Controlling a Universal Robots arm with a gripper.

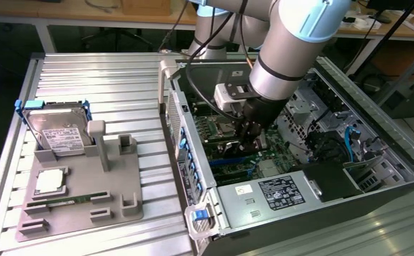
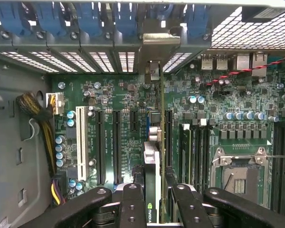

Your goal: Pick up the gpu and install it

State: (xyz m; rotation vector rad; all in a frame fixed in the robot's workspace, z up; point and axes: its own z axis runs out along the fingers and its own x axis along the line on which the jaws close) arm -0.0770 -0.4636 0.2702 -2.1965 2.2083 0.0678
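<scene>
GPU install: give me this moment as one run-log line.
gripper: opening around gpu | gpu: edge-on, upright over motherboard slots, bracket toward rear slot covers | location: inside open PC case | seated: cannot tell

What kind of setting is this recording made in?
Most likely a robotics lab or workshop bench for PC assembly. An open computer case lies on a ribbed metal table, a grey fixture holds a hard drive, and the claw is opening around the gpu above the motherboard.
</scene>
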